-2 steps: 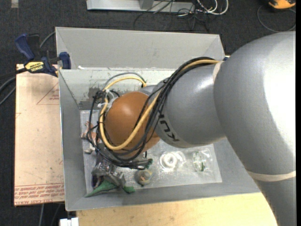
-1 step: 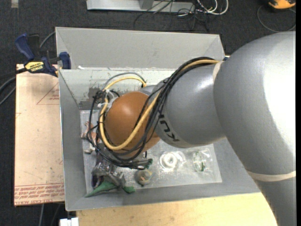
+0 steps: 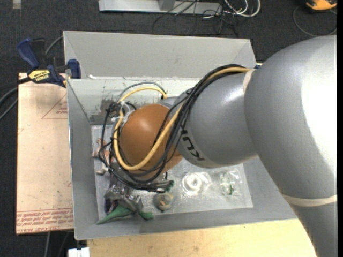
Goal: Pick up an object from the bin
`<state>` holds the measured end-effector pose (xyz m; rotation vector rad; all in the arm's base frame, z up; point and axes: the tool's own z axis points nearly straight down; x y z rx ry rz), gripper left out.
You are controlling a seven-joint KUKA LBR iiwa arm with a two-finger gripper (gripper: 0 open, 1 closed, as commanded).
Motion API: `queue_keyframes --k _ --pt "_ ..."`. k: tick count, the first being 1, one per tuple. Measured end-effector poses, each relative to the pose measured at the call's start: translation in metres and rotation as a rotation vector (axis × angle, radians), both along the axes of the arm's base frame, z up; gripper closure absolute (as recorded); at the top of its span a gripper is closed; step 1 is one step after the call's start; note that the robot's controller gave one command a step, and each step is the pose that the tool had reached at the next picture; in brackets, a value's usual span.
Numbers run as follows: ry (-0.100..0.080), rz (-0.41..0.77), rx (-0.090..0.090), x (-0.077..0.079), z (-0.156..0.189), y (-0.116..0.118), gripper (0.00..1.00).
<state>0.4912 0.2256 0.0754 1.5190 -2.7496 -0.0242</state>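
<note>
The gripper (image 3: pixel 122 195) hangs over the bin's (image 3: pixel 80 143) lower-left corner, just above a green pointed thing (image 3: pixel 121 213); whether it is open or closed cannot be told.

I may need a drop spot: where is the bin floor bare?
The grey metal bin's floor is bare in a strip along the near wall, before the white plastic ring and the clear crumpled plastic piece. The near left corner is crowded: a green leaf-shaped piece, a small round grey lump. The arm's orange cover hides the middle.
</note>
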Motion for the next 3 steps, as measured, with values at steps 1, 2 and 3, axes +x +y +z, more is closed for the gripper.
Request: queue_keyframes --k 1,2,3 --pt "0.0 -0.001 0.0 0.0 0.007 0.0 1.0" --pt "0.002 -0.001 -0.003 -0.001 0.015 -0.001 1.0" --pt "0.007 -0.002 -0.005 -0.002 0.026 -0.002 1.0"
